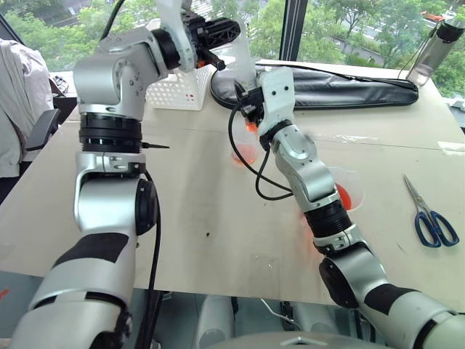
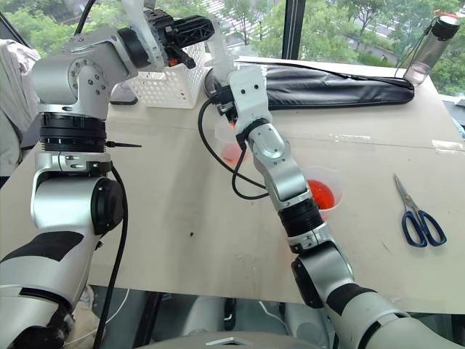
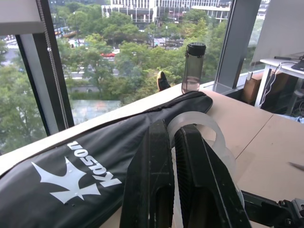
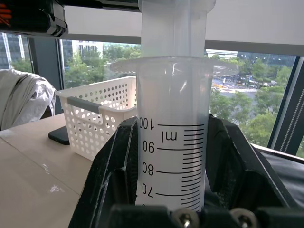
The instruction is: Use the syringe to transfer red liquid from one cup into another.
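Note:
The clear syringe (image 4: 173, 137) stands upright, its barrel clamped in my right gripper (image 1: 251, 109), which is shut on it. The barrel shows no liquid at the printed marks. Below its tip sits the small handleless cup (image 1: 243, 153) with a little red liquid (image 2: 231, 151). My left gripper (image 3: 172, 130) reaches in from above and is shut on the syringe's translucent plunger head (image 3: 202, 126). The wide handled cup (image 2: 323, 190), holding more red liquid, stands to the right, partly behind my right forearm.
A white perforated basket (image 1: 178, 87) and a long black bag (image 1: 341, 87) lie at the back of the table. Blue-handled scissors (image 1: 434, 222) lie at the right edge, a grey bottle (image 1: 439, 40) stands far right. A light cloth draped over a chair is at left.

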Tool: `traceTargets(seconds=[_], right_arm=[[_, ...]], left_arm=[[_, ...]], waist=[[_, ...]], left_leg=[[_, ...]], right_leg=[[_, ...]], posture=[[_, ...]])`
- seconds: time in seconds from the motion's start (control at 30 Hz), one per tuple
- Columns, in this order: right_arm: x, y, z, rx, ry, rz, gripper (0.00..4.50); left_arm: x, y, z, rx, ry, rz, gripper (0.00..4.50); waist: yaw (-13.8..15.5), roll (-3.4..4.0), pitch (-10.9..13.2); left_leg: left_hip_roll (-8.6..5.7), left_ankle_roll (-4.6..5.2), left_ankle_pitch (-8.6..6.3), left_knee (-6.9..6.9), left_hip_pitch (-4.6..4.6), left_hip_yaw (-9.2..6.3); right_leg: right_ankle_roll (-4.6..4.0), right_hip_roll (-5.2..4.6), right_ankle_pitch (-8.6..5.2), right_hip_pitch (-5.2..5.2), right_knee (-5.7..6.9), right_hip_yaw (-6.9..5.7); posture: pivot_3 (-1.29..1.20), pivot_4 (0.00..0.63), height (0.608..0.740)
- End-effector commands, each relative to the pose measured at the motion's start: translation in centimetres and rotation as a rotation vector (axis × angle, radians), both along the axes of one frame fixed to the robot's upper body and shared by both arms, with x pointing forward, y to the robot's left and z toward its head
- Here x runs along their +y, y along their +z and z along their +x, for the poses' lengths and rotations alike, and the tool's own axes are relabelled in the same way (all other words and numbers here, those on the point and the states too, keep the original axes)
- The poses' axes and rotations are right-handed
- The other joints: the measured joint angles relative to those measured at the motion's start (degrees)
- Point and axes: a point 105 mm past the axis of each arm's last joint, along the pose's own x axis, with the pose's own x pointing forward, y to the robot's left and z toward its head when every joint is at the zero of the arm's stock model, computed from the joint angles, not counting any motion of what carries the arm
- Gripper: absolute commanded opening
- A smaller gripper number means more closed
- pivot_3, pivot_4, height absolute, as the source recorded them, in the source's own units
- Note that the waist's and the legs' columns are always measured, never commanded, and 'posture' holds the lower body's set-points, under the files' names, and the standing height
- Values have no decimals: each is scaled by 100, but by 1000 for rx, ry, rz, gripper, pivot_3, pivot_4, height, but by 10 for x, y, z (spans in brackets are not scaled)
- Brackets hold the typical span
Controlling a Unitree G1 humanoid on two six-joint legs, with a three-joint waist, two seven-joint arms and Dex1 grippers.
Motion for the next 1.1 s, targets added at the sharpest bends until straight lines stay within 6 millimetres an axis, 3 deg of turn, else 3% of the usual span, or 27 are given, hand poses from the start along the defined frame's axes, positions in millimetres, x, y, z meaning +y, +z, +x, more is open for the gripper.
traceTargets(seconds=[0.03, 0.4, 1.1], right_arm=[[37, 21, -21, -55, 142, 33, 1495], [45, 12, -25, -37, 207, 6, 1495], [39, 37, -27, -114, 204, 32, 1495]], left_arm=[[-10, 25, -20, -125, -66, 4, 0], [-18, 16, -32, -188, -120, 88, 0], [-20, -49, -33, -43, -151, 193, 0]], waist=[[-1, 0, 0], [1, 0, 0], [11, -2, -1]], left_leg=[[0, 0, 0, 0, 0, 0], [0, 0, 0, 3, -1, 1], [0, 0, 0, 7, 1, -1]], right_leg=[[0, 0, 0, 0, 1, 0], [0, 0, 0, 0, 3, 1], [0, 0, 0, 2, 6, 0]], posture=[[0, 150, 724], [0, 150, 724], [0, 150, 724]])
